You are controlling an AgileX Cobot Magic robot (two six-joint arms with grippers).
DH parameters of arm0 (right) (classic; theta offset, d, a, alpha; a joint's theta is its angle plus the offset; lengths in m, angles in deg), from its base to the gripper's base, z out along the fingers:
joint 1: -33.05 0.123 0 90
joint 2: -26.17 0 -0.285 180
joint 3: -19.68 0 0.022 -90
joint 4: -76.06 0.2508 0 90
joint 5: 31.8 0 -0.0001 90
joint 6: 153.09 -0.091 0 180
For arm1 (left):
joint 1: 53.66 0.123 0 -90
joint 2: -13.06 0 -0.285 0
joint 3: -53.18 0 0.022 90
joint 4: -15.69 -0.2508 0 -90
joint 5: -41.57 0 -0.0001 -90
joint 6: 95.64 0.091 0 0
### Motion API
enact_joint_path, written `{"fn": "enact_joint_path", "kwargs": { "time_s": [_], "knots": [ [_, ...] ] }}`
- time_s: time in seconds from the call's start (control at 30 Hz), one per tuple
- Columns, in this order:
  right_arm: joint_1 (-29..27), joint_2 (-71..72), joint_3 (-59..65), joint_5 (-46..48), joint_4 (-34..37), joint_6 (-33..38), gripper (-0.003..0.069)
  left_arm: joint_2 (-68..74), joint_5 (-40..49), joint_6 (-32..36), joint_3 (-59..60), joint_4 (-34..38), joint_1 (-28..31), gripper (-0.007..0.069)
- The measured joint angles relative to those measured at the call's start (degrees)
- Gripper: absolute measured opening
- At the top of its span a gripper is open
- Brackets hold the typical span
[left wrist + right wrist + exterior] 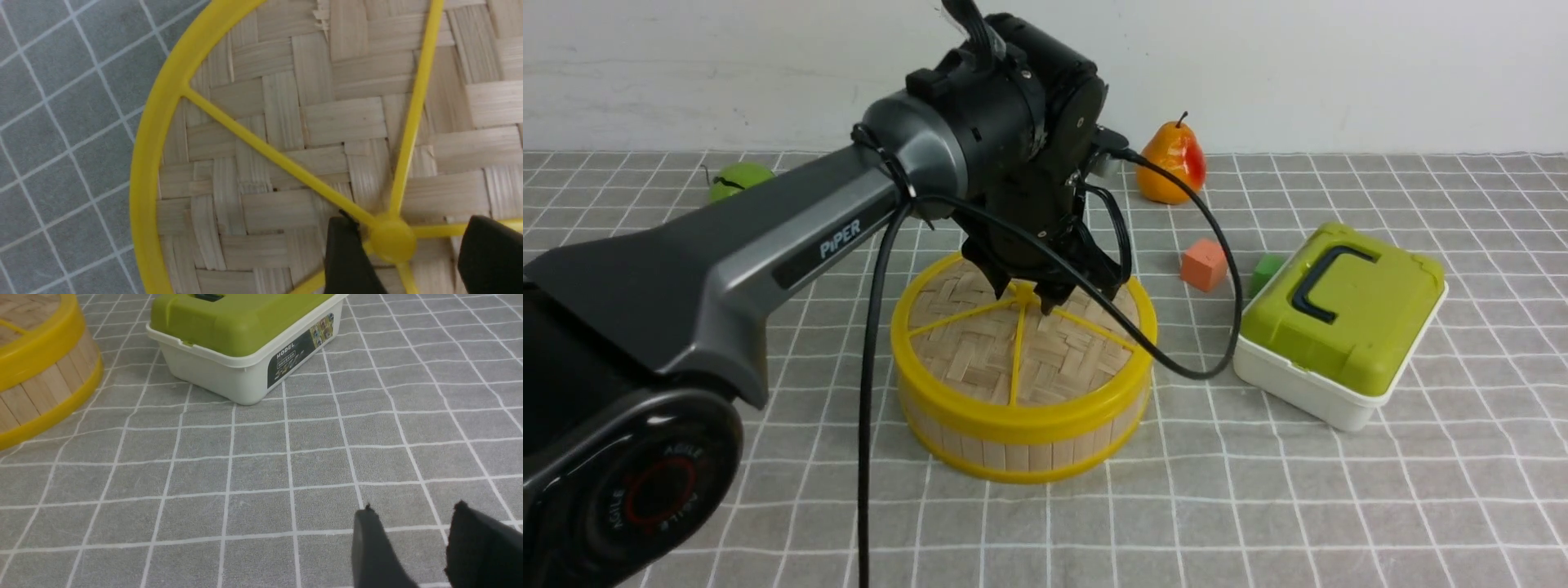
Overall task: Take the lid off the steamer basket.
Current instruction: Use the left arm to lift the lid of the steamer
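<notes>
Black left gripper (1023, 298) points down, fingers spread astride the lid (980, 351) knob (392, 241), over grey checked cloth (1258, 490), white wall (1339, 65) behind.

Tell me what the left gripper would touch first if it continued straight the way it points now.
Most likely the lid: the left gripper points down at it, open fingers either side of the centre knob, so the fingertips should meet the woven bamboo beside the knob. Depth is unclear.

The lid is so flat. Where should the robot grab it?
By the knob, from straight above. The lid lies flat on the basket, and only the knob sticks up in its middle. The left gripper hangs open around it.
</notes>
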Motion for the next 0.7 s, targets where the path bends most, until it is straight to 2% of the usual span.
{"fn": "enact_joint_path", "kwargs": {
  "time_s": [0.13, 0.17, 0.23, 0.4, 0.7],
  "knots": [
    [0.0, 0.0, 0.0, 0.0, 0.0, 0.0, 0.0241, 0.59, -0.23, -1.43, -0.12, -0.65, 0.0, 0.034],
    [0.0, 0.0, 0.0, 0.0, 0.0, 0.0, 0.0241, 0.78, -0.23, -1.82, -0.24, -0.63, 0.0, 0.03],
    [0.0, 0.0, 0.0, 0.0, 0.0, 0.0, 0.0241, 0.85, -0.16, -1.87, -0.38, -0.41, 0.0, 0.0275],
    [0.0, 0.0, 0.0, 0.0, 0.0, 0.0, 0.0241, 0.96, 0.04, -1.87, -0.63, -0.53, 0.0, 0.0111],
    [0.0, 0.0, 0.0, 0.0, 0.0, 0.0, 0.0241, 0.62, 4.02, -2.01, -5.73, 0.5, 0.0, 0.0111]
  ]
}}
